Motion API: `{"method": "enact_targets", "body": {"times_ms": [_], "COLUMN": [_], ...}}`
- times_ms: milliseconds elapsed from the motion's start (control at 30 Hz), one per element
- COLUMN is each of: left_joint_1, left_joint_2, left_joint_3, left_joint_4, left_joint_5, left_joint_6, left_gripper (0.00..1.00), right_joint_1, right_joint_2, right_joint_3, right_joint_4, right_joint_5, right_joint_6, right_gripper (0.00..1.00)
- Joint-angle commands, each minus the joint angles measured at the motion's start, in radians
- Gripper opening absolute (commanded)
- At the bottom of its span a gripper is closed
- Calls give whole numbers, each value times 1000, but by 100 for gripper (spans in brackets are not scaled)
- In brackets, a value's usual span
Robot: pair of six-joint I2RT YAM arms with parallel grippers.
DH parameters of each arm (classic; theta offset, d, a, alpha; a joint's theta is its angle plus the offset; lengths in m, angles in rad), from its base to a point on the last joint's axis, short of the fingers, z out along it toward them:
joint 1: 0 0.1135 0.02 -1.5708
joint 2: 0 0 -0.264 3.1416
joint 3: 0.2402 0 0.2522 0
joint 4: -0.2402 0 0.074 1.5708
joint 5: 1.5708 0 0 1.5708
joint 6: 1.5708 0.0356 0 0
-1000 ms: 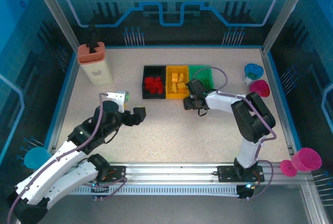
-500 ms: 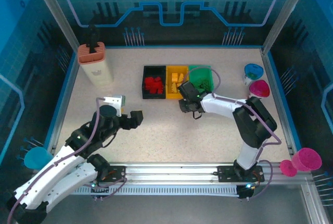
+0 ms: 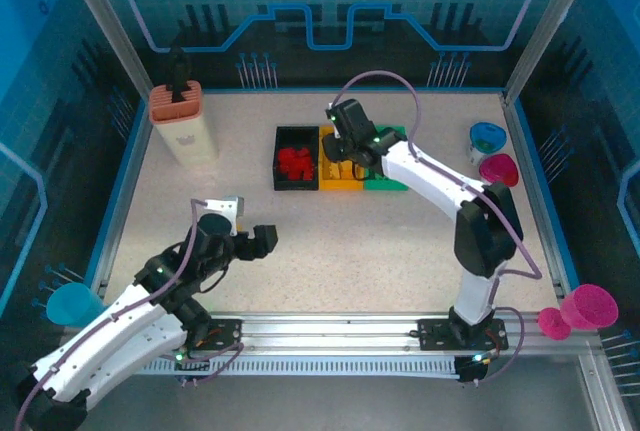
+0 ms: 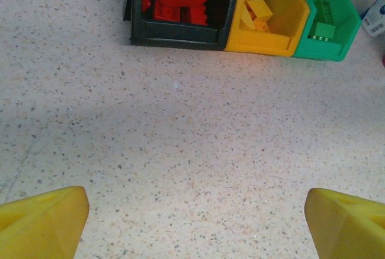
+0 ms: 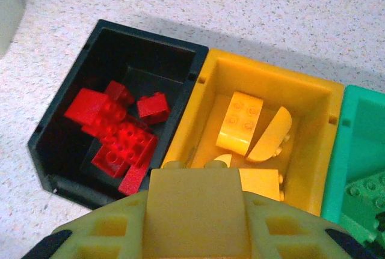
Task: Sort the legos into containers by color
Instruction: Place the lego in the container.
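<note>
1. the red legos (image 5: 117, 133) lie heaped in the black bin (image 5: 150, 60). the yellow legos (image 5: 243, 121) lie in the yellow bin (image 5: 271, 85), one of them with a rounded edge. the green legos (image 5: 364, 202) lie in the green bin (image 5: 361, 127).
2. the three bins stand in one row, touching side to side, in the far middle of the worktop (image 4: 192, 139): black on the left, yellow in the middle, green on the right.
3. the right claw (image 5: 195, 211) hangs over the yellow bin, close to the seam with the black bin. in the top view its arm reaches in from the right, crossing above the green bin.
4. in the right wrist view the claw is one pale yellow mass at the near edge. i cannot tell whether its fingers are together or clamped on something.
5. the left claw (image 4: 192, 220) is on the near left of the worktop, well apart from the bins and pointed toward them. its yellow fingertips (image 4: 42, 220) stand wide apart, with bare speckled worktop between them.
6. a tall beige box with a salmon top (image 3: 183, 123) stands at the far left of the worktop.
7. a blue cup (image 3: 487, 137) and a pink cup (image 3: 499, 169) sit close together at the far right, beyond the green bin.
</note>
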Motion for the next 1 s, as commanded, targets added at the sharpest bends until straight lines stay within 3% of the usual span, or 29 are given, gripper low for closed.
{"method": "enact_targets", "body": {"times_ms": [0, 400, 500, 600, 633, 967], "left_joint_1": [-17, -50, -52, -56, -61, -81], "left_joint_2": [-17, -35, -38, -37, -36, -27], "left_joint_3": [-13, -6, -1, 10, 18, 64], "left_joint_4": [24, 11, 8, 3, -1, -10], "left_joint_5": [8, -16, -19, -21, -26, -109], "left_joint_6": [-38, -41, -42, -38, -33, 51], "left_gripper": [93, 93, 93, 93, 92, 93], "right_joint_1": [-35, -71, -78, -87, -86, -88], "right_joint_2": [83, 218, 230, 233, 223, 22], "right_joint_3": [99, 228, 238, 258, 256, 95], "right_joint_4": [-98, -123, -122, -138, -141, -63], "right_joint_5": [-40, -114, -135, -184, -186, -164], "right_joint_6": [-10, 53, 64, 71, 73, 59], "right_gripper": [28, 32, 38, 63, 68, 77]}}
